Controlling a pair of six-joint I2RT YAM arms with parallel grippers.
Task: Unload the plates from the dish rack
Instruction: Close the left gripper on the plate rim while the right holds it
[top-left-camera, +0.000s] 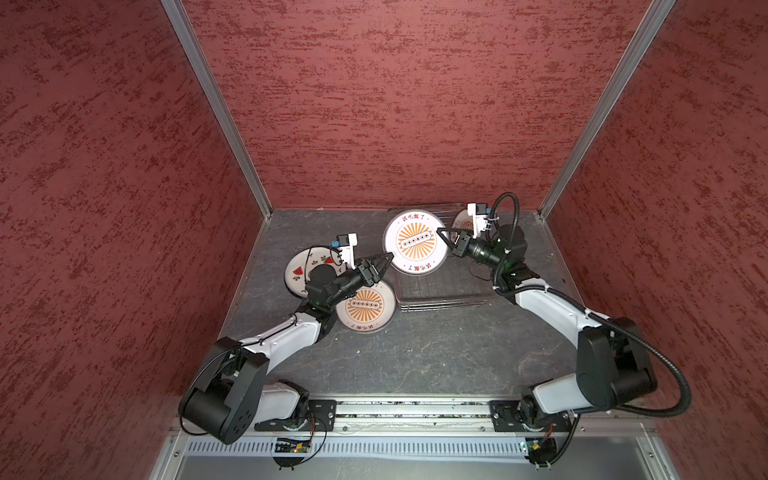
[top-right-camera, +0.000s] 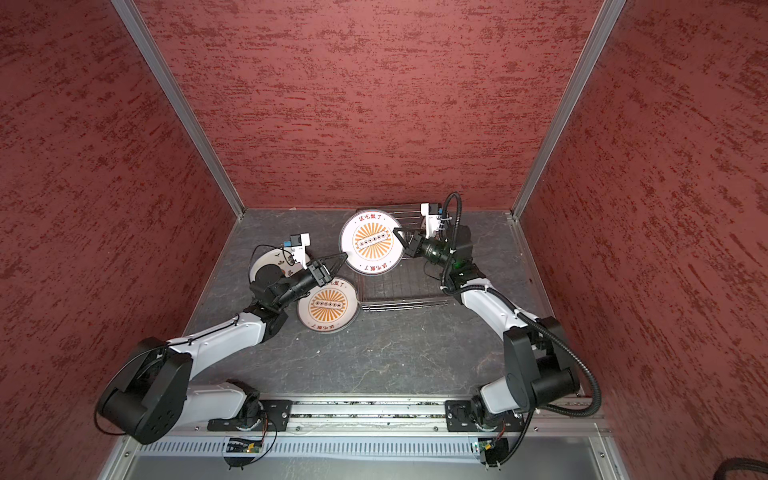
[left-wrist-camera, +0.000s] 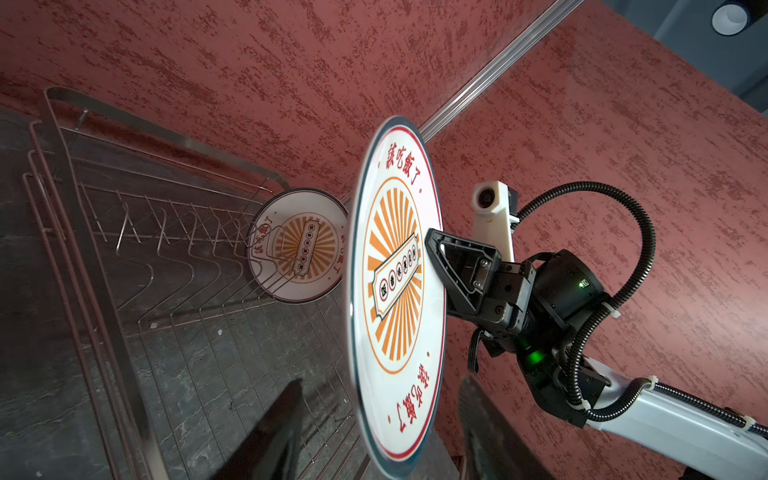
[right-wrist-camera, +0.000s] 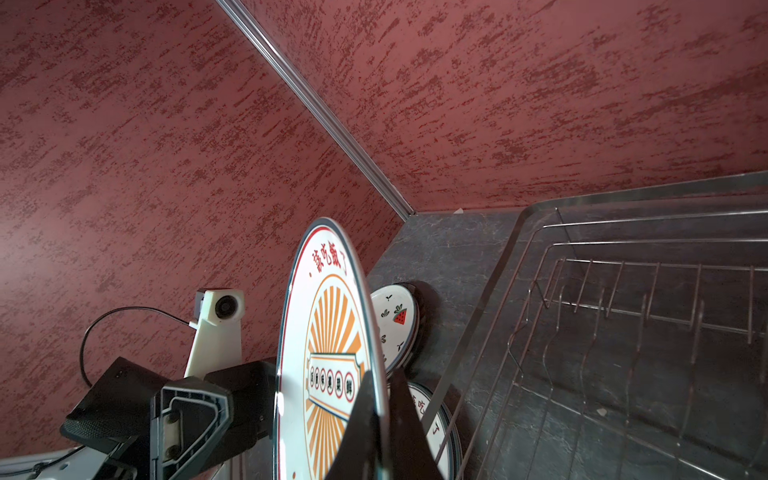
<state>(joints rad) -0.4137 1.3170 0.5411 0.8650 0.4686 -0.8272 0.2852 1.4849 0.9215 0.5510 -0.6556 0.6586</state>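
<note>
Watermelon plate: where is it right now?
In a top view the round white watermelon-print plate lies flat on the dark table, left side, just behind the flat orange sunburst plate and left of the silver wire dish rack.

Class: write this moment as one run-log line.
right gripper: shut on sunburst plate above dish rack | left gripper: open, straddling its rim | racked: lone plate | table: watermelon plate, second sunburst plate

Top cams: high, looking down, same whole scene; wrist cams (left-wrist-camera: 486, 198) (close) face each other across plate (left-wrist-camera: 395, 291).
</note>
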